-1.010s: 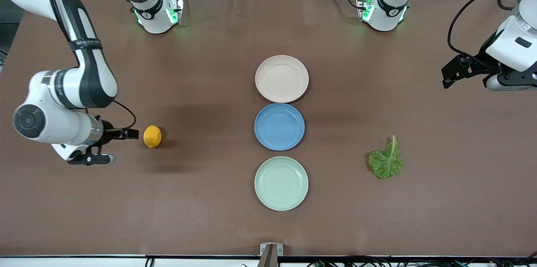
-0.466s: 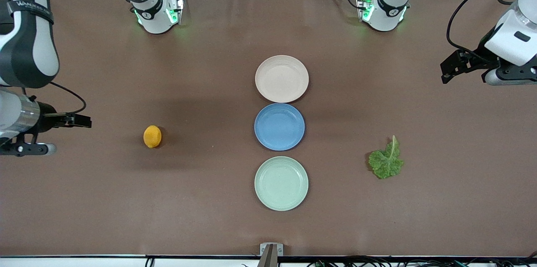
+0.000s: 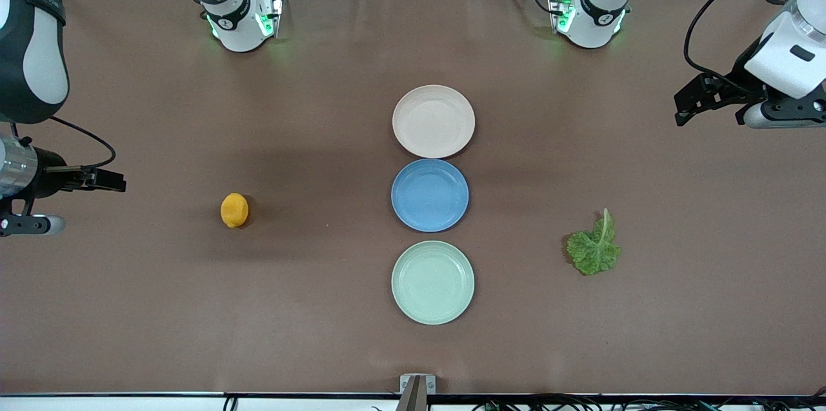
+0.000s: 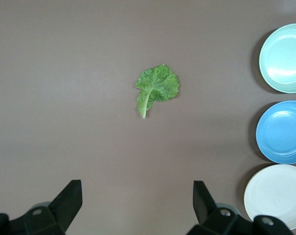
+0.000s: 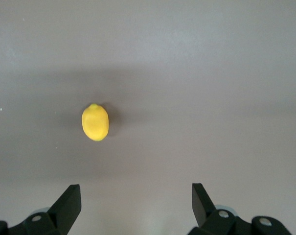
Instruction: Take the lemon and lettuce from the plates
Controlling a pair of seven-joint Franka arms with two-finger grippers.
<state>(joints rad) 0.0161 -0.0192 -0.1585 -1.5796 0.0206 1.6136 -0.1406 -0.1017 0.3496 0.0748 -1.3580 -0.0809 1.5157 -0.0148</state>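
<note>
The right gripper [image 5: 133, 205] hangs with fingers [image 5: 69, 200] spread apart and empty; the lemon [image 3: 234, 210] lies on the bare table [image 3: 310, 333] well clear of them, toward the plates. The left gripper [image 4: 138, 205] also holds its fingers [image 4: 72, 196] wide apart, empty, with the lettuce [image 3: 594, 248] lying flat on the table apart from them. The beige-pink plate [image 3: 433, 121], blue plate [image 3: 430, 195] and mint green plate [image 3: 432, 282] sit in a row between the two items.
</note>
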